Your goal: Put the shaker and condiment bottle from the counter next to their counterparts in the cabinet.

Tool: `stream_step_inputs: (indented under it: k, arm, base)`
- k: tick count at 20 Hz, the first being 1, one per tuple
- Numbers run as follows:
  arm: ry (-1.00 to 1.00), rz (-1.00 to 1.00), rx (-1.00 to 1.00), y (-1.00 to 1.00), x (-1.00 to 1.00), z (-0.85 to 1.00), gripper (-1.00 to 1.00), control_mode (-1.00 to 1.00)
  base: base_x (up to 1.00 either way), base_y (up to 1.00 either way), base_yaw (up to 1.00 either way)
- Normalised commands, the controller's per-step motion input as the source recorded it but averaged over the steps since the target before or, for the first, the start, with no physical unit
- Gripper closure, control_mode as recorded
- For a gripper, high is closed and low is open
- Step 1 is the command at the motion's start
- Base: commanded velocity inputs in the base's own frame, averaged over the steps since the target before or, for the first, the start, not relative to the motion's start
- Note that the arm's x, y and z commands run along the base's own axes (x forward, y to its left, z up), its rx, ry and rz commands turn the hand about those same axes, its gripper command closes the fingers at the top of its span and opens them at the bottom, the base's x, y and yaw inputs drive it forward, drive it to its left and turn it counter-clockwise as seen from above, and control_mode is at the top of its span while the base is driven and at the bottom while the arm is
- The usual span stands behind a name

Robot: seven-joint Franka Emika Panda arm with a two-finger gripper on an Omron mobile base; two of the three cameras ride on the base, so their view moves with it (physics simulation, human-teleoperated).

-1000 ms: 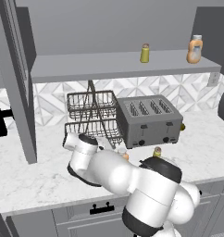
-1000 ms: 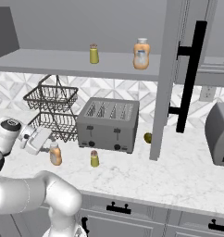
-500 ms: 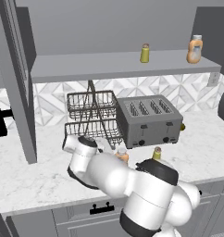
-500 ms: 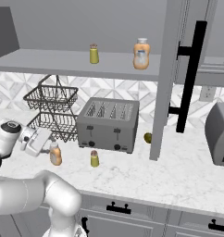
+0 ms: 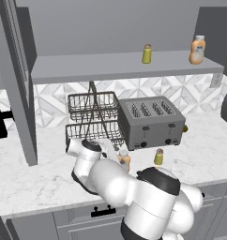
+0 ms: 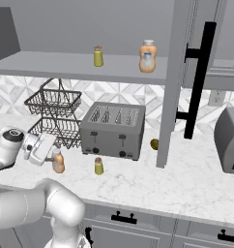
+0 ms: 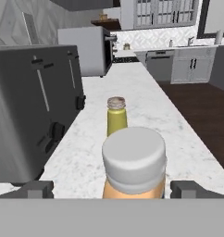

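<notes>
On the counter (image 6: pixel 138 181), in front of the toaster (image 6: pixel 113 131), the condiment bottle (image 7: pixel 133 165) stands between the wide-open fingers (image 7: pixel 39 189), ungripped; the shaker (image 6: pixel 98 166) stands just beside it, nearer the toaster's middle.

no readable text, labels or numbers on anything here.

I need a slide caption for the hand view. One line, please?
Open pincer straddling the capped orange bottle, shaker just beyond it, toaster beside them on the marble counter.
</notes>
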Motion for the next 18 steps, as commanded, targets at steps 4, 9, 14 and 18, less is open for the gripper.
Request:
stream_step_inputs:
  k: [4,9,14,18]
  arm:
    - [-0.04,0.0,0.0,0.0,0.0,-0.12,-1.0,-1.0]
    - [-0.03,0.0,0.0,0.0,0.0,-0.14,1.0,-1.0]
    - [0.0,0.0,0.0,0.0,0.0,0.0,1.0,-1.0]
    - [0.0,0.0,0.0,0.0,0.0,0.11,1.0,-1.0]
  base:
    - [0.0,0.0,0.0]
    - [0.0,0.0,0.0]
    - [0.0,0.0,0.0]
    - [0.0,0.0,0.0]
